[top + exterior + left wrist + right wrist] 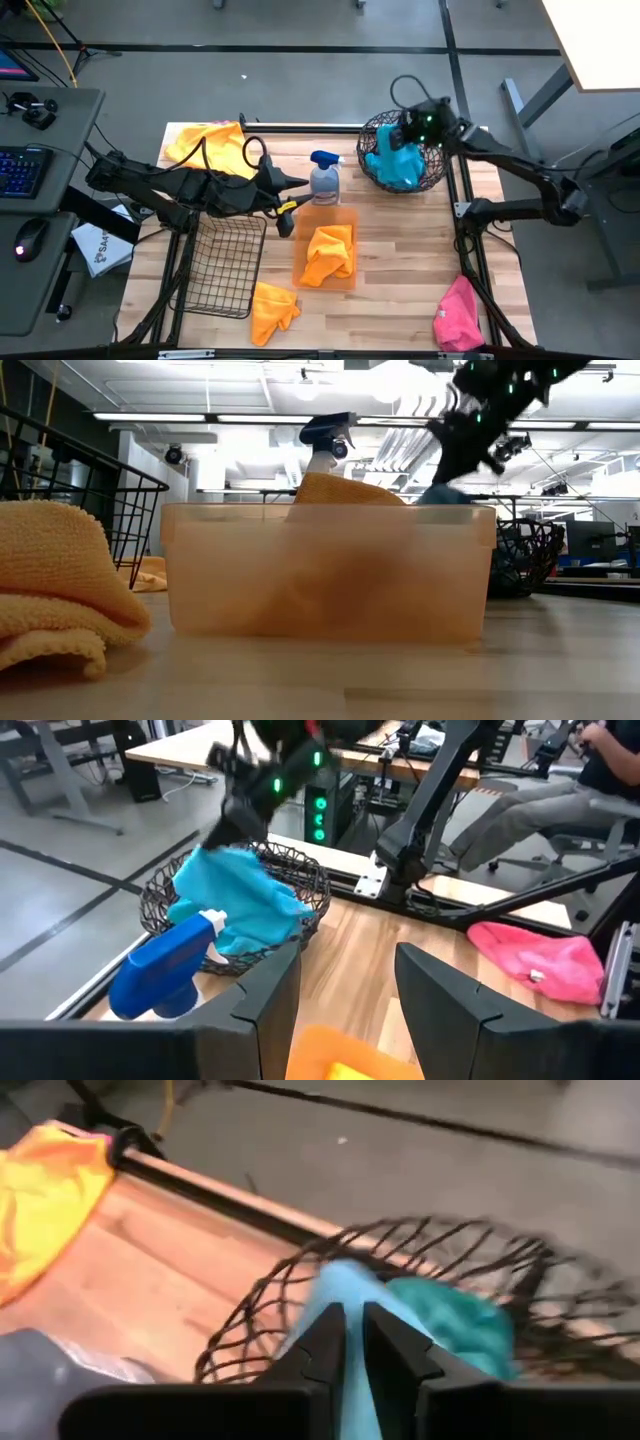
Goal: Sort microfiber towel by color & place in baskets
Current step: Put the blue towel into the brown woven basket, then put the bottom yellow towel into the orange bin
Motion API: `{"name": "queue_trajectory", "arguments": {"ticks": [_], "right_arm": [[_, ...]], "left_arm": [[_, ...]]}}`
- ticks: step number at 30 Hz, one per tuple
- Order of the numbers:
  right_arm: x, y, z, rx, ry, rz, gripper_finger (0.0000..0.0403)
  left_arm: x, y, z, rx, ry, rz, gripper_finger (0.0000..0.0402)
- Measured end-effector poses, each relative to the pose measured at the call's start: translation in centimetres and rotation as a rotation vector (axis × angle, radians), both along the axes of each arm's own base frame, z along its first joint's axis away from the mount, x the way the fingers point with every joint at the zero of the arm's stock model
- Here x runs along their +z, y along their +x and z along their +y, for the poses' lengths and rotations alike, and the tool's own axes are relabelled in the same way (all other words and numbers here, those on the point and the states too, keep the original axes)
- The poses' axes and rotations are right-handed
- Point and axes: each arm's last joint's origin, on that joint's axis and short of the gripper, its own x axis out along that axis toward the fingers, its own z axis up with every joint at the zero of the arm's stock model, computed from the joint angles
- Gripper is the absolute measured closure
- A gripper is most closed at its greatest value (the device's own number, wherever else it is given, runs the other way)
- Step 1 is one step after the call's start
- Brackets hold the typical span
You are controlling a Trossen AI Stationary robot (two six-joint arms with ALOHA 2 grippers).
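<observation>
A blue towel point(396, 166) lies in the round dark wire basket point(437, 168) at the far right, with my right gripper point(352, 1342) above it, shut on the cloth. My left gripper point(345, 992) is open and holds nothing, hovering near the spray bottle point(325, 178) and over the far end of the translucent orange bin point(345, 215). An orange towel point(328, 254) lies in that bin. The rectangular black wire-grid basket point(222, 265) stands left of the bin. Another orange towel point(272, 308) lies near the front edge, a yellow-orange one point(205, 145) at the far left corner, and a pink one point(457, 315) at the near right. My right gripper pinches the blue towel's raised top point(345, 1285) between its two fingers, coming from above and pointing down into the round basket. One layer or several, I cannot tell. The towel's lower part point(250, 910) rests slack in the basket and over its rim.
The blue-capped spray bottle point(165, 965) stands between the two grippers, just beyond the orange bin point(330, 575). The right arm's base frame runs along the table's right edge point(470, 250). Bare wood lies between the bin and the pink towel point(540, 960).
</observation>
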Motion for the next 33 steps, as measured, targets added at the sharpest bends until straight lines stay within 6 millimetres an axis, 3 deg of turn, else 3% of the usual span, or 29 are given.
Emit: {"name": "queue_trajectory", "arguments": {"ticks": [6,14,18,21,25,29,33], "right_arm": [[3.3,-0.5,0.3,-0.01,0.0,0.068,0.0325],[1.4,-1.3,1.4,0.038,0.183,0.182,0.0272],[1.6,-1.7,2.7,0.098,0.181,0.226,0.0248],[2.9,-2.3,3.9,0.12,0.13,0.165,0.0233],[4.6,-4.1,5.5,0.111,0.081,0.071,0.0213],[5.6,-6.0,6.9,0.097,0.057,0.01,0.0197],[6.0,-7.2,7.8,0.099,0.046,0.0,0.0192]], "left_arm": [[0.0,0.0,0.0,-0.005,0.015,0.01,0.0248],[-0.2,0.0,-0.1,-0.031,0.008,0.026,0.0248],[-0.8,0.5,-0.5,-0.12,-0.038,0.082,0.0248],[-1.3,1.6,-1.1,-0.214,-0.08,0.215,0.0247],[-2.5,2.9,-2.1,-0.297,-0.112,0.538,0.0239],[-4.8,3.9,-3.6,-0.383,-0.083,0.834,0.0213],[-7.8,5.0,-5.8,-0.503,-0.146,0.968,0.0179]]}}
